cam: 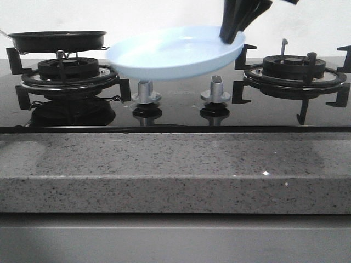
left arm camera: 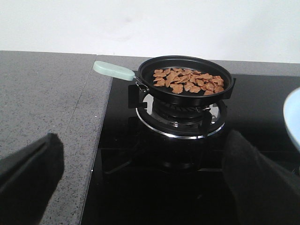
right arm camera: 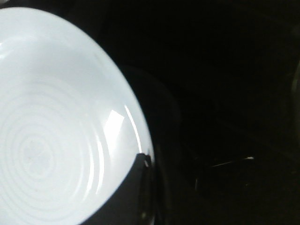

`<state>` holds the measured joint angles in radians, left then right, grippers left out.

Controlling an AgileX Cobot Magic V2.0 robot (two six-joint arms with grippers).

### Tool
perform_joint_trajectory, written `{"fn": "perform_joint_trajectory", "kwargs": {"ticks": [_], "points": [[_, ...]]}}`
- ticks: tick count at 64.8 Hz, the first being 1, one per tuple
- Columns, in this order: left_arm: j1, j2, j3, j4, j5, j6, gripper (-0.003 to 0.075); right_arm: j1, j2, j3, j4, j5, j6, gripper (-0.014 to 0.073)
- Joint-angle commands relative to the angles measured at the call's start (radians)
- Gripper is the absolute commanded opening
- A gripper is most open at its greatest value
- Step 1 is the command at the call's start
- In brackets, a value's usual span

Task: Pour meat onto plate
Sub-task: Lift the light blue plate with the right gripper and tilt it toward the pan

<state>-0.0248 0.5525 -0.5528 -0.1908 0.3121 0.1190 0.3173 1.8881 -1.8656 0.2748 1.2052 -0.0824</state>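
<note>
Two hands, split roles. Right hand (cam: 232, 34) is clamped on the plate (cam: 170, 55) rim, holding it raised and tilted over the knobs (cam: 147, 92) between the burners. Left hand (left arm camera: 140, 187) is spread apart, holding nothing, near the pan (left arm camera: 187, 84). Meat (left arm camera: 189, 81) sits in that pan on the left burner (left arm camera: 180, 117). Next, I'd say: grab the pale handle (left arm camera: 114, 71) squarely, keep the plate level and close under the pan lip. Burner grate could snag the lift.
</note>
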Motion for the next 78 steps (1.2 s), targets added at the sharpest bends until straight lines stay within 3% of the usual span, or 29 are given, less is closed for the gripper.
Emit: {"fn": "perform_joint_trajectory", "kwargs": {"ticks": [1,16,36,49,60,78], "points": [[-0.007,0.006,-0.039,-0.005,-0.087,0.001,0.0671,0.018,-0.125,0.083,0.037,-0.112,-0.014,-0.0069],[-0.007,0.006,-0.039,-0.005,-0.087,0.001,0.0671,0.021,-0.265,0.335,0.044,-0.298,-0.014,-0.0069],[-0.007,0.006,-0.039,-0.011,-0.108,0.001,0.0671,0.021,-0.272,0.354,0.044,-0.292,-0.014,-0.0069],[-0.007,0.036,-0.053,-0.229,-0.088,-0.001,0.0671,0.021,-0.272,0.354,0.044,-0.292,-0.014,-0.0069],[0.012,0.222,-0.158,-0.458,0.000,-0.028,0.0671,0.021,-0.272,0.354,0.044,-0.292,-0.014,-0.0069],[0.184,0.600,-0.417,-0.735,0.251,-0.014,0.0671,0.021,-0.272,0.354,0.044,-0.291,-0.014,-0.0069]]}}
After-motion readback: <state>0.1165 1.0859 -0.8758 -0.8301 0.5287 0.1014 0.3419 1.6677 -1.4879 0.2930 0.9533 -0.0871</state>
